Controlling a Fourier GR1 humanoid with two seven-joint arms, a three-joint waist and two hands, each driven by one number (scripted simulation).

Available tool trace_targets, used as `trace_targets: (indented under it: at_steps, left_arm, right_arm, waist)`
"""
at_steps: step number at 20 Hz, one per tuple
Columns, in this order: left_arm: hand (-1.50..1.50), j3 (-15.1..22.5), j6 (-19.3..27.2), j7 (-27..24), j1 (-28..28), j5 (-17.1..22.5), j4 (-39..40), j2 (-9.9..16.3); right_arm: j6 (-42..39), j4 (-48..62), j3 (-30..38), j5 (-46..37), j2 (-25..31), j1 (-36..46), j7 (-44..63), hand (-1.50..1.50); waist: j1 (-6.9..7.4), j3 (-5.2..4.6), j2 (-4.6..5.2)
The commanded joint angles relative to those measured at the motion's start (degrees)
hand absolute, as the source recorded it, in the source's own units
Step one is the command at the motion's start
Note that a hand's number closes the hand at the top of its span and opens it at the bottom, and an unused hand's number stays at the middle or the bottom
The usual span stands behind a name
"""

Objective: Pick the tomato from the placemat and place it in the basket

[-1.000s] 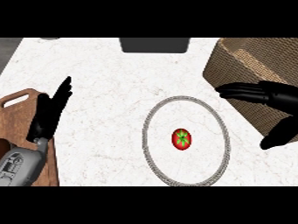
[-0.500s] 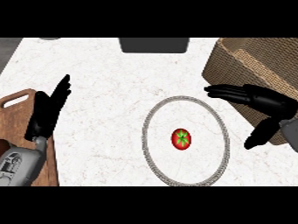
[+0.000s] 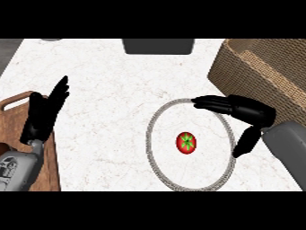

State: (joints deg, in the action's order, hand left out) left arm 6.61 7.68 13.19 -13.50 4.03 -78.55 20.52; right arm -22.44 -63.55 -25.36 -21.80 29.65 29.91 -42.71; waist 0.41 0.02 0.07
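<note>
A red tomato (image 3: 186, 142) with a green stem lies near the middle of a round white placemat (image 3: 156, 130) with a grey rim. My right hand (image 3: 244, 112) hovers over the placemat's right side, open, fingers stretched left and thumb hanging down, a short way right of the tomato and apart from it. A woven basket (image 3: 268, 72) stands at the upper right, behind that hand. My left hand (image 3: 44, 112) rests open at the left, fingers pointing up, over the edge of a wooden board.
A wooden cutting board (image 3: 6, 134) lies at the left edge under my left forearm. A dark grey block (image 3: 159, 46) sits at the counter's far edge. White marbled counter spreads between the board and the placemat.
My right hand has moved left and down from beside the basket to over the placemat's right rim, closer to the tomato. The tomato and my left hand have stayed put.
</note>
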Motion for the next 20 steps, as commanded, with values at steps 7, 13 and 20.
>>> trace_targets:
  at_steps: [7, 13, 20]
  left_arm:
    - [0.00, -3.17, -2.17, -1.41, -1.99, -2.81, 3.21, -2.07]
    - [0.00, -3.63, -2.31, -0.34, -2.96, -5.07, 3.23, -4.67]
    - [0.00, -4.31, -4.00, -0.89, 3.80, -5.40, -2.13, -5.57]
  right_arm:
    - [1.84, 3.90, -0.42, -8.35, -9.63, -0.37, -1.17, -1.50]
    - [0.30, 3.04, 2.40, -10.30, -9.64, -2.14, -4.36, -1.50]
    - [0.82, 4.66, 2.29, -14.15, -15.27, -1.57, 0.03, -1.50]
  waist:
    - [-0.20, -0.01, 0.01]
    - [-0.38, -0.01, -0.04]
    - [-0.08, -0.01, -0.09]
